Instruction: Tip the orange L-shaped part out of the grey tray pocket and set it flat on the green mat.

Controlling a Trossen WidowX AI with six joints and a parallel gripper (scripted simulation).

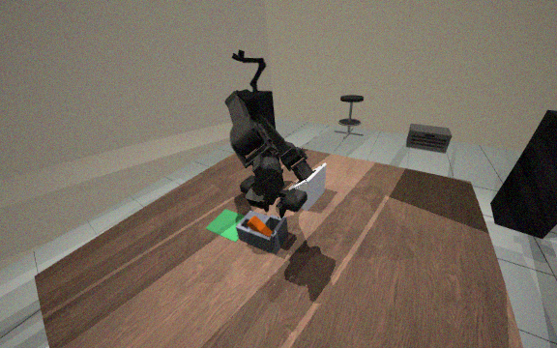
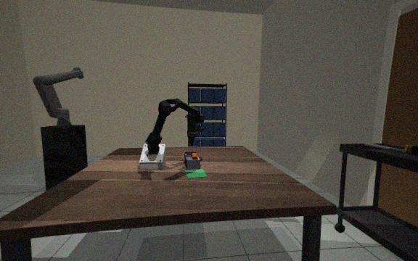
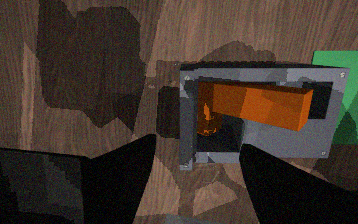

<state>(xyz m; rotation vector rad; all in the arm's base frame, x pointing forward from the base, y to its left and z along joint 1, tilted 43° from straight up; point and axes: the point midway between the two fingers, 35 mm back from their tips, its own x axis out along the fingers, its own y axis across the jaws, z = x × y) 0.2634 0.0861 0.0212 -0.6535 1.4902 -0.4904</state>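
Hovering above grey tray (image 3: 260,145), gripper (image 3: 197,160) parted, holding nothing. Orange part (image 3: 260,102) tipped in pocket, one end raised (toward green mat (image 3: 352,85)). Likely rigid, light; pinch raised end.

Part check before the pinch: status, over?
End effector open, holding nothing, above the tray. Part tipped, one end raised out of the pocket. Nothing in the way; mat beside tray.

In your wrist view the pincer (image 3: 196,165) fingers run off the bottom edge, and the mat (image 3: 356,100) is cut at the right of the tray (image 3: 280,145). The part's (image 3: 260,102) sunken end is shadowed.
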